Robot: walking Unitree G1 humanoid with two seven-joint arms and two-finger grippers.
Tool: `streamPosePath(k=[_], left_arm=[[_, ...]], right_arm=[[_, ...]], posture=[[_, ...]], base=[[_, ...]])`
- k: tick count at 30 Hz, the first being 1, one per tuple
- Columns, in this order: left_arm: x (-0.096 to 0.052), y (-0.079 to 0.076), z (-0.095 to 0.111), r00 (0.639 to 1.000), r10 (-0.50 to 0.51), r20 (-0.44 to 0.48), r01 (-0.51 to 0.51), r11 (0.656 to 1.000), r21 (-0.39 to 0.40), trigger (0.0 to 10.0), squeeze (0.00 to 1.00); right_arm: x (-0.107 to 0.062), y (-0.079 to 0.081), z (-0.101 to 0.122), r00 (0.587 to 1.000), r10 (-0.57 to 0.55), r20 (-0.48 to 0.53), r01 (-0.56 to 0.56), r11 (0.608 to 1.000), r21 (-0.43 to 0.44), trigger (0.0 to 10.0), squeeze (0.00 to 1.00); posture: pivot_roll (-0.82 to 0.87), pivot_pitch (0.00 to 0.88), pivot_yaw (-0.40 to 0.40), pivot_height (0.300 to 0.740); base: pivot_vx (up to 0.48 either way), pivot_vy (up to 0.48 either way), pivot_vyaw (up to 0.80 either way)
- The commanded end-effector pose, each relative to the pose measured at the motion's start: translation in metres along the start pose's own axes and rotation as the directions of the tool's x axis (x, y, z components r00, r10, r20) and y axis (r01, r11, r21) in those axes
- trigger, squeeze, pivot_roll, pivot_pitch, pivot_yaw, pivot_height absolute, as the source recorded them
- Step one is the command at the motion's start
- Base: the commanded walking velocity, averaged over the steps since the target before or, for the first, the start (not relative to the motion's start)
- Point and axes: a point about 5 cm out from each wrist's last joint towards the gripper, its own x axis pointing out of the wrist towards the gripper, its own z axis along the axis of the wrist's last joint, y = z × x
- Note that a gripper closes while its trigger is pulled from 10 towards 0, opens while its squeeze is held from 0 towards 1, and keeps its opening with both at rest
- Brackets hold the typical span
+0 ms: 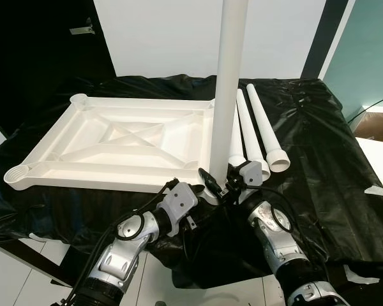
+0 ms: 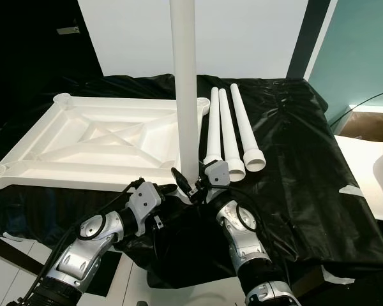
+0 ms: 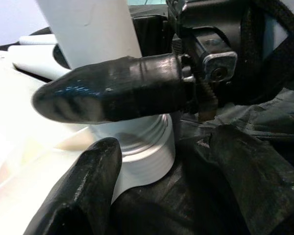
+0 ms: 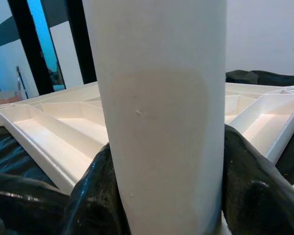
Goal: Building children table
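Observation:
The white table top point(image 1: 115, 137) lies upside down on a black cloth. One white leg point(image 1: 226, 95) stands upright in its near right corner socket point(image 3: 147, 152). My right gripper point(image 1: 225, 185) is shut on that leg just above the socket, and its black fingers point(image 4: 250, 186) press both sides of the tube. My left gripper point(image 1: 207, 180) is low beside the same corner. It is open, with its two fingers apart in front of the corner. Three loose legs point(image 2: 226, 131) lie side by side to the right.
The black cloth point(image 1: 319, 146) covers the work surface and hangs over its near edge. A white wall stands behind, a dark doorway is at the far left, and a teal panel is at the far right. Bare cloth lies right of the loose legs.

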Motion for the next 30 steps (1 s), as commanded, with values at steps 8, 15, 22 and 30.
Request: streamPosePath(k=[8,15,22,30], left_arm=[[0.002,-0.001,-0.002,0.999,-0.031,-0.007,0.031,1.000,0.000,10.0,0.00],[-0.003,-0.002,-0.003,0.999,-0.039,-0.009,0.039,0.999,-0.002,10.0,0.00],[-0.011,0.014,-0.001,0.997,0.074,0.005,-0.074,0.997,-0.004,10.0,0.00],[-0.009,0.015,0.001,0.994,0.103,0.024,-0.103,0.995,-0.014,10.0,0.00]], right_arm=[[-0.007,-0.030,-0.004,0.994,-0.045,-0.099,0.040,0.998,-0.048,10.0,1.00],[-0.006,-0.036,0.001,0.994,-0.003,-0.114,-0.006,0.997,-0.076,10.0,1.00],[-0.004,-0.033,0.006,0.962,0.215,-0.168,-0.232,0.969,-0.087,10.0,0.00],[0.005,-0.034,0.007,0.906,0.367,-0.210,-0.396,0.911,-0.115,10.0,0.00]], posture=[[0.06,0.000,0.063,0.740],[0.07,0.000,0.061,0.740],[0.11,0.000,0.000,0.740],[0.13,0.000,-0.018,0.740]], base=[[0.000,0.000,0.00],[0.000,0.000,0.00],[0.000,0.000,0.00],[0.000,0.000,0.00]])
